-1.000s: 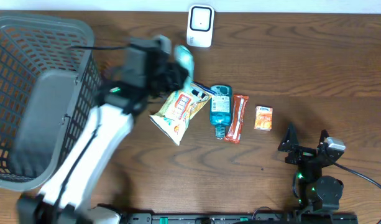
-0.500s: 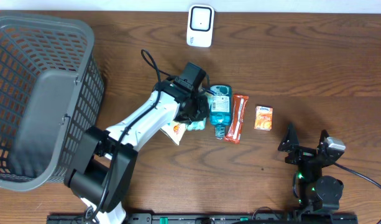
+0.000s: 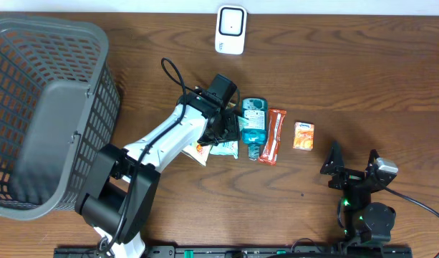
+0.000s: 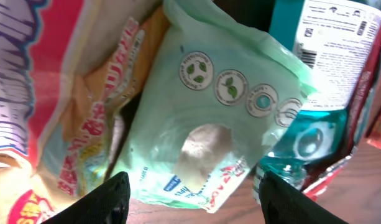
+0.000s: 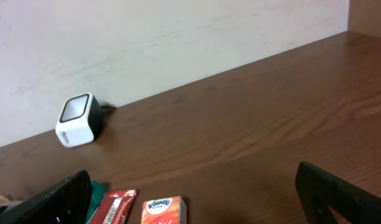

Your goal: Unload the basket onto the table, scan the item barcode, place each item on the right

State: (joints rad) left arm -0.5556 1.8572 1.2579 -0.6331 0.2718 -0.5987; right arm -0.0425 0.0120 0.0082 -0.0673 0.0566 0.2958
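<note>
Evidently the work is at the handling of the pale green soft plastic packet (image 4: 209,124), which lies flat near the middle of the brown wooden desk (image 3: 362,86), its one edge over the yellow-and-red crinkled snack bag (image 4: 59,112) and its other just beside the teal plastic bottle (image 3: 253,125). The left gripper (image 4: 193,196) hangs low over it with fingers spread to either side, grasping nothing; whether this is a pick-up or a set-down I cannot tell. If the packet is unscanned, the next move calls for closing on its yielding sides, lifting it and turning its barcode toward the white box-shaped scanner (image 3: 230,30) at the desk's far edge. The left arm stretches forward from the near edge, wrist bent down. The right gripper (image 5: 196,196) rests by the near right corner, fingers wide and empty.
</note>
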